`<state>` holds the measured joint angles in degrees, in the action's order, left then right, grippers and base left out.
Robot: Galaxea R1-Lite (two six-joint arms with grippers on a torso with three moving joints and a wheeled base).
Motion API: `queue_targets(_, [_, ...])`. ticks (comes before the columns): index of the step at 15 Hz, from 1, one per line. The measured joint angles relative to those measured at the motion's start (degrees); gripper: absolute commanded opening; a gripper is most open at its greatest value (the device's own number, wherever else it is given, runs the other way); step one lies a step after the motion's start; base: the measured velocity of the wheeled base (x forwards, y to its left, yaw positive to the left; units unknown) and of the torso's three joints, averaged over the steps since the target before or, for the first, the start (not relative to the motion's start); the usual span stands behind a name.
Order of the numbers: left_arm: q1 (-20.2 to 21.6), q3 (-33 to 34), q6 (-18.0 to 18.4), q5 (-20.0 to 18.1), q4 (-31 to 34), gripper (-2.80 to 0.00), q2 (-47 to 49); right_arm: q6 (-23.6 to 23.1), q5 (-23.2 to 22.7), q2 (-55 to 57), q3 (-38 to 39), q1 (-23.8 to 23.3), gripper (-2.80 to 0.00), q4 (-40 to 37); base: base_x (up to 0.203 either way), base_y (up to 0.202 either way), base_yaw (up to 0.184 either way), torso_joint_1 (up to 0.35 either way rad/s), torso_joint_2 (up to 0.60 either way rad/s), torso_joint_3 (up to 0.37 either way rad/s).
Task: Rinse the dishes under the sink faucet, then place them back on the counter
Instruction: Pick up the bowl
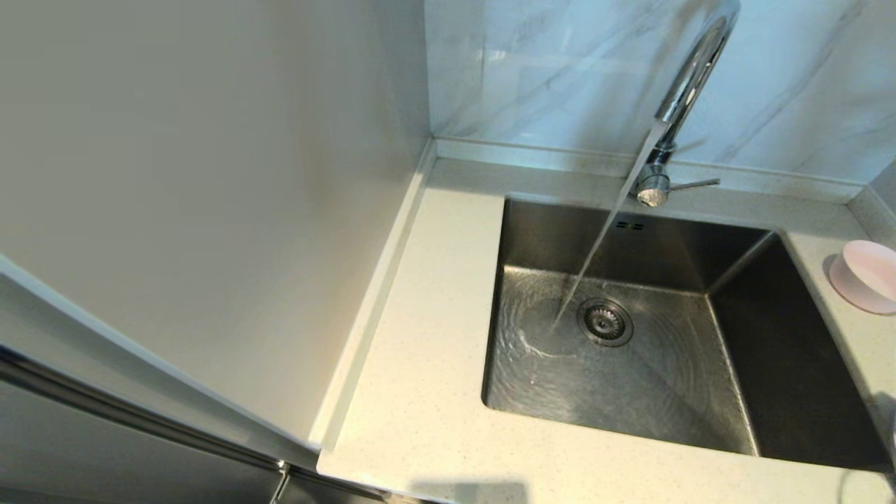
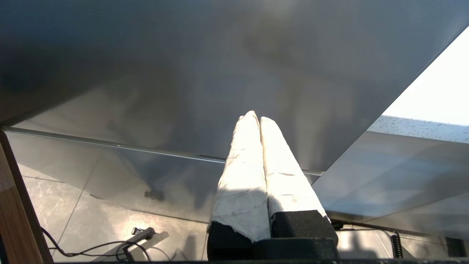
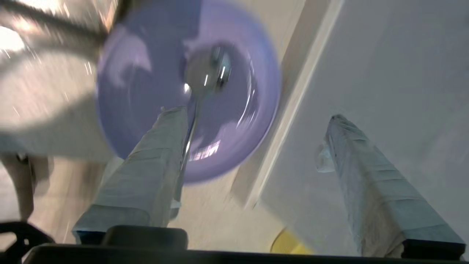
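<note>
Water pours from the chrome faucet [image 1: 689, 77] into the steel sink [image 1: 805, 364], landing just left of the drain strainer [image 1: 605, 322]. The pale pink bowl [image 1: 868, 274] stands on the counter [image 1: 420, 350] at the sink's right. In the right wrist view, the lilac plate [image 3: 146, 73] lies on the counter with a metal spoon [image 3: 207, 73] on it. My right gripper [image 3: 255, 113] is open above the plate's near rim, one finger beside the spoon's handle. My left gripper [image 2: 256, 116] is shut and empty, low beside a grey cabinet front. Neither gripper shows in the head view.
The faucet's side lever [image 1: 696, 185] points right. A plain wall rises along the counter's left edge [image 1: 210, 175]. A raised back edge [image 3: 293, 110] runs beside the plate. Something yellow [image 3: 289, 244] lies near the right gripper's base.
</note>
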<state>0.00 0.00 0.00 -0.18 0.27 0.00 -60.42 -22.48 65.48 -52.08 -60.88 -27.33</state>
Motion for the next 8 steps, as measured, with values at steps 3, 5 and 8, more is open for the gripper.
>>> queue_targets(3, [0.0, 0.0, 0.0, 0.0, 0.0, -2.80, 0.0, 4.3, 0.7, 5.7, -20.5, 7.5, 0.00, -13.6, 0.000, 0.000, 0.000, 0.000, 0.00, 0.000])
queue_targets(5, [0.0, 0.0, 0.0, 0.0, 0.0, -2.80, 0.0, 7.2, 5.0, 11.5, -33.1, 14.0, 0.00, -25.0, 0.000, 0.000, 0.000, 0.000, 0.00, 0.000])
queue_targets(8, [0.0, 0.0, 0.0, 0.0, 0.0, -2.80, 0.0, 10.3, 9.5, 20.1, -44.8, 20.6, 0.00, -41.2, 0.000, 0.000, 0.000, 0.000, 0.00, 0.000])
